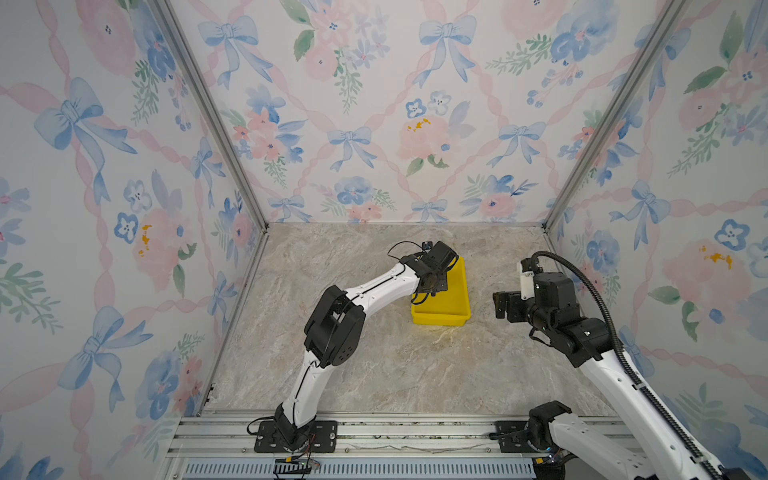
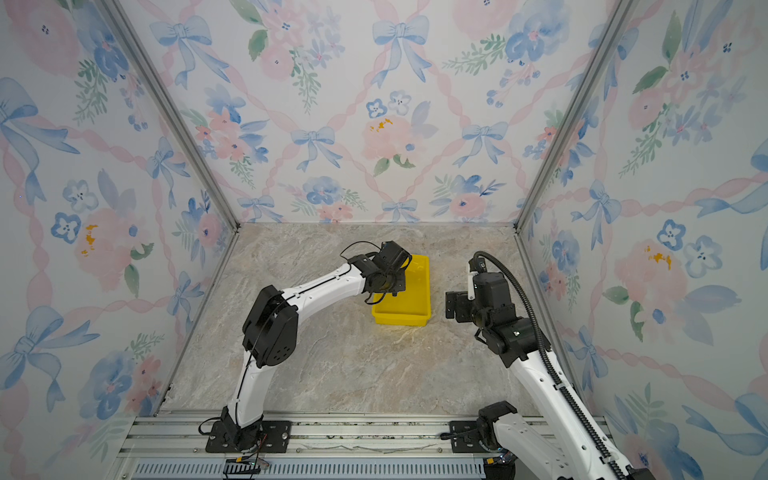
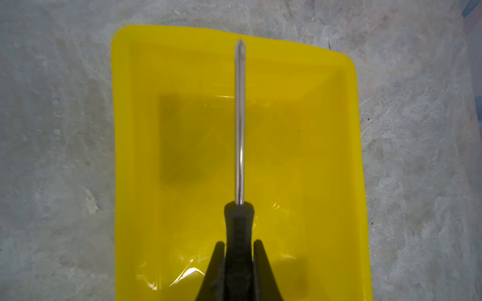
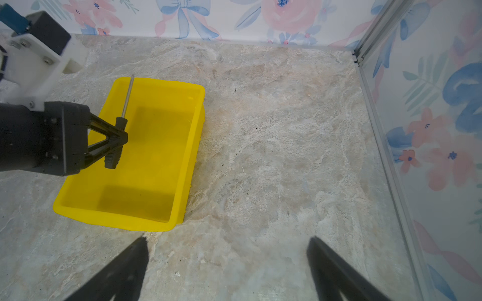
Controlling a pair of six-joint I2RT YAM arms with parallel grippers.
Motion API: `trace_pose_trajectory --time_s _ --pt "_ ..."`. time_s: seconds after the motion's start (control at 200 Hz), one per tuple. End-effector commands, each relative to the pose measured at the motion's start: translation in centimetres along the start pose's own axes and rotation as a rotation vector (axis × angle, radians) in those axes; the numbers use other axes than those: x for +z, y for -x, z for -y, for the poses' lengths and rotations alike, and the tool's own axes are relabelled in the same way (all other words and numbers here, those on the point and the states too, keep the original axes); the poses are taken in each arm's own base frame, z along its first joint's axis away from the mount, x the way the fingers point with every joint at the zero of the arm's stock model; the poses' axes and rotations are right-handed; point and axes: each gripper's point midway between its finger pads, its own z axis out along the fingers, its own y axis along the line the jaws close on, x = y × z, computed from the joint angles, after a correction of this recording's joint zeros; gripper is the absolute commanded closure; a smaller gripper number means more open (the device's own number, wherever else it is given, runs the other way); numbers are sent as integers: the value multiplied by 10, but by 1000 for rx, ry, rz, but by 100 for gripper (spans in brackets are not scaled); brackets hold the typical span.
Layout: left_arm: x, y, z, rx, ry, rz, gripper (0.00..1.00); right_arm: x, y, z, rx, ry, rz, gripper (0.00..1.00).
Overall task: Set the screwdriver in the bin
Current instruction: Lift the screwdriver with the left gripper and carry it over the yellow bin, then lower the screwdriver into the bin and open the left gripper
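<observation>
Screwdriver (image 3: pixel 239 130) held over the bin (image 3: pixel 354 130): its black handle is clenched between the two fingers of the left gripper (image 3: pixel 238 245), and the thin metal shaft runs straight out from the jaws along the bin's length. In the left wrist view the pointed tip lies over the bin's far short wall. The right wrist view shows the tool (image 4: pixel 122 114) in the air above the bin's floor, touching neither floor nor rim, with the butt of the handle sticking out behind the left gripper (image 4: pixel 117 138), which reaches in over the bin's long side. A dark shadow lies on the yellow floor beneath.

The bin (image 4: pixel 187 161) sits flat on the marbled table (image 1: pixel 374 365), and nothing rests inside it. In both top views the left arm's wrist covers the bin's far left part, so only the near end (image 1: pixel 440 318) (image 2: pixel 401 319) shows plainly.

Beside the bin, off its right long side and clear of it, the right gripper (image 4: pixel 227 238) hangs above bare table with its fingers spread wide and nothing between them; in both top views it (image 1: pixel 500 305) (image 2: pixel 453 305) points toward the bin. Beyond the bin's far end stands the flowered back wall (image 1: pixel 415 124).
</observation>
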Motion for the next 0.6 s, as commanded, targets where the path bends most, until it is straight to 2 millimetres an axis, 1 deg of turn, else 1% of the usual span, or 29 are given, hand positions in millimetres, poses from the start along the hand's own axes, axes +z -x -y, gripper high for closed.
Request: trace_pose_trajectory --time_s 0.0,0.205,0.595 --pt "10 -10 7 30 -2 -30 100 3 -9 4 7 -16 -27 3" --pt "28 -29 5 43 23 -67 100 5 -9 5 8 -20 -29 3" --pt "53 -45 -7 47 71 -104 100 5 -9 5 10 -24 -29 3"
